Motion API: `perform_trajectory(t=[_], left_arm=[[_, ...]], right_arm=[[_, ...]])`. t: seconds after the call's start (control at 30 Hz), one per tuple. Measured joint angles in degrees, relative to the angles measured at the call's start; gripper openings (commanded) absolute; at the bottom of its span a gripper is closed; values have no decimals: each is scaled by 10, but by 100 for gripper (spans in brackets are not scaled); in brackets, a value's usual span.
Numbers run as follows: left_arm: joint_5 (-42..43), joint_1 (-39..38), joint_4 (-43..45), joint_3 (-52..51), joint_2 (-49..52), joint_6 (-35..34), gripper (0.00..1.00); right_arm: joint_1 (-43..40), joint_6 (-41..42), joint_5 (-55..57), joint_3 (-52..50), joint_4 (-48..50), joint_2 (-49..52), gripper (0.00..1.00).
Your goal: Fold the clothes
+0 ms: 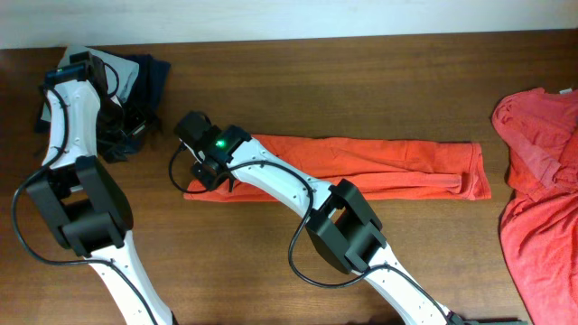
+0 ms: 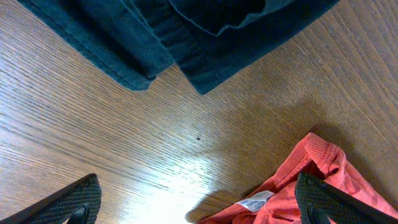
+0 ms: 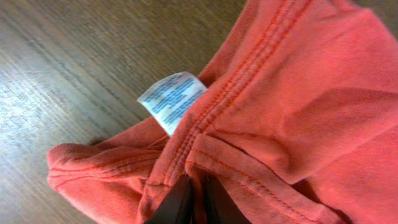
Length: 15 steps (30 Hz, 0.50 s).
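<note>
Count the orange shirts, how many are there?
2. One folded shirt lies in a long strip across the middle; one crumpled shirt sits at the right edge, partly out of frame, so more may be hidden.

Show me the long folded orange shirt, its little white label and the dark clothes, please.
folded orange shirt (image 1: pixel 406 167): overhead view, middle of the long strip.
white label (image 3: pixel 172 99): right wrist view, centre of the tag.
dark clothes (image 2: pixel 224 50): left wrist view, flat cloth near a corner.

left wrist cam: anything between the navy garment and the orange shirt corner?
Nothing but bare wood table between the navy garment and the orange shirt; the left wrist view shows it.
</note>
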Motion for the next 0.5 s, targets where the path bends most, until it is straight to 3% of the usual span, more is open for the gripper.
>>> perform_trajectory(t=[0.5], left_arm=[[0, 0, 0, 0, 0, 0, 99]], right_arm=[[0, 32, 64, 0, 0, 0, 9]])
